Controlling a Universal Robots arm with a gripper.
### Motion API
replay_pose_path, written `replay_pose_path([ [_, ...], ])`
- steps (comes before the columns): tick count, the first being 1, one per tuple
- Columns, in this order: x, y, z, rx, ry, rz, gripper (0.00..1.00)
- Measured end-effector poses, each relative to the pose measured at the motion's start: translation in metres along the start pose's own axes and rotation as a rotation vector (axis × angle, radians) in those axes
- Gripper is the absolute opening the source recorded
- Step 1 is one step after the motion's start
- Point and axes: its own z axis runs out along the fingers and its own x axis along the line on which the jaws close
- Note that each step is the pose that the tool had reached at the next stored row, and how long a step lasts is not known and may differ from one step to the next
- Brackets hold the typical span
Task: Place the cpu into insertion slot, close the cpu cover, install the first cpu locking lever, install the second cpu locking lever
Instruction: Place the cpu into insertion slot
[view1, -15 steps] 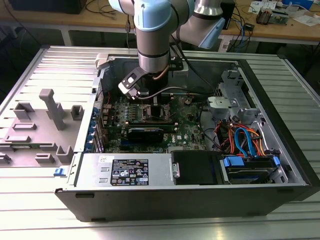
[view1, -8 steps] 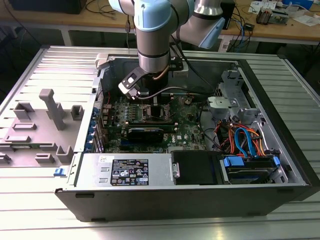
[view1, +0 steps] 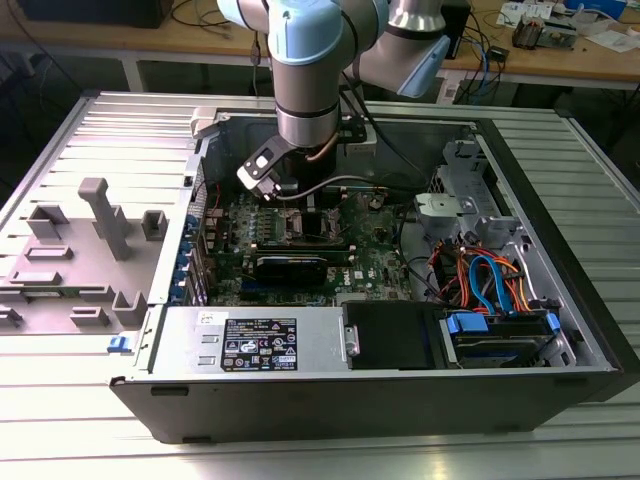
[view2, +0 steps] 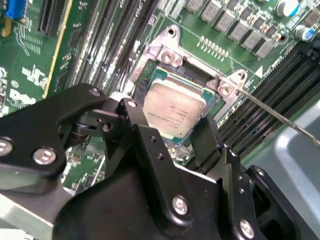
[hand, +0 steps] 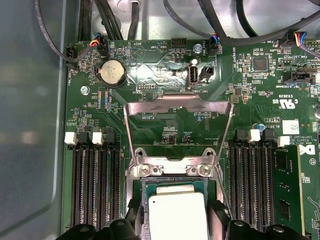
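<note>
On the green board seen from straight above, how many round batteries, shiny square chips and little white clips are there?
In the first wrist view:
round silver coin battery: 1
square silver-grey metal cpu: 1
small white plastic clips at the memory slot ends: 4
Total: 6
</note>
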Motion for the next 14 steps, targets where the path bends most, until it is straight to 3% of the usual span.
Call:
replay_pose_path([
  [14, 0.0, 0.0001, -0.0012, 0.0, -0.0002, 0.0, 0.61],
])
